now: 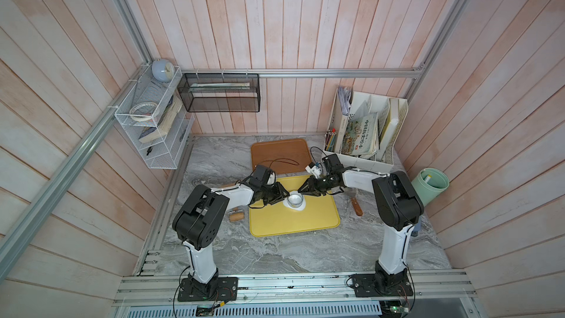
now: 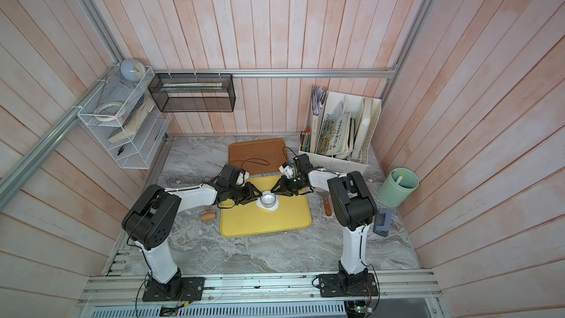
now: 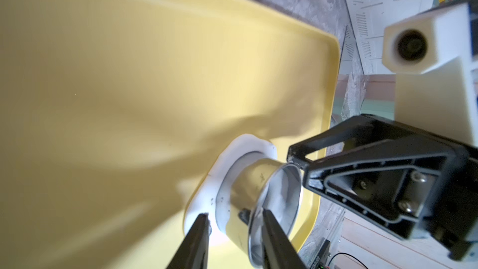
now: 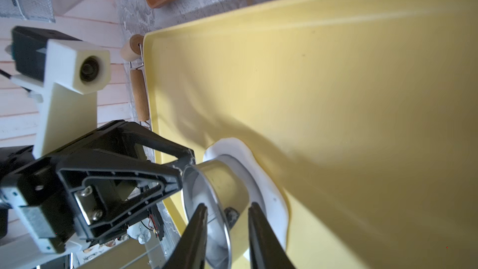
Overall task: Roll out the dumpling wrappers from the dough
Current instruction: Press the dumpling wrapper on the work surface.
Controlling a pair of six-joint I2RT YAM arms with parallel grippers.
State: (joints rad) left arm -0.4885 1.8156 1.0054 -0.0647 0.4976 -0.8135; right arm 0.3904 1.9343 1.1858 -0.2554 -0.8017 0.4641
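Between pink plank walls, on the grey marble surface's yellow tray, the left hand and right hand, partly open, are loosely straddling the rim of a metal ring sitting on the dough.

From my station I see a grey marbled table. A yellow tray lies flat near its middle. A brown tray lies just behind it, toward the back wall. A small wooden rolling pin lies just beside the yellow tray's left edge, and a wooden-handled tool lies off its right edge. A white file box stands in the far right corner. A green tub stands at the right edge, with a grey-blue block nearer me.
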